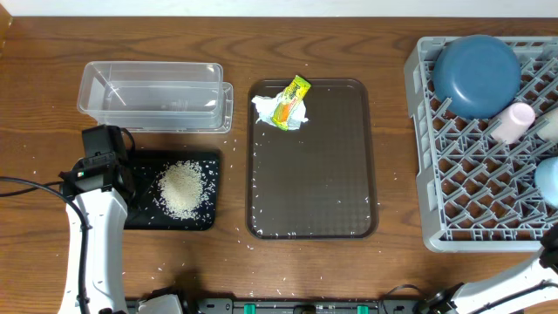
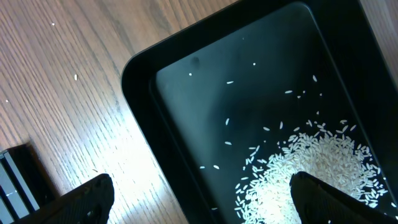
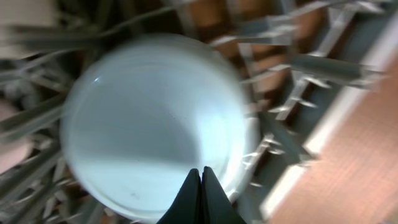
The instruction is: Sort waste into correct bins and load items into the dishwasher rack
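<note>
Overhead: bright, even light from above; soft short shadows on my desk point(image 1: 349, 35).
Right wrist: heavy motion blur, light-blue bowl point(image 3: 149, 118) smeared; only my right end effector point(image 3: 202, 174) sharp.
Left wrist: crisp, faint sheen on black tray point(image 2: 205, 68).

Brown tray point(image 1: 314, 174) mostly bare; tissue point(image 1: 264, 106) w/ wrapper point(image 1: 292, 98) sits at its far-left corner. Open wood strip btwn it and black tray point(image 1: 209, 161). L arm point(image 1: 98, 218) covers black tray's left end; rice point(image 1: 182, 189) fills mid. Rack point(image 1: 471, 201): dish point(image 1: 477, 74), pink cup point(image 1: 513, 122) crowd far side, bowl point(image 1: 549, 179) at right edge; near-left cells free.
</note>
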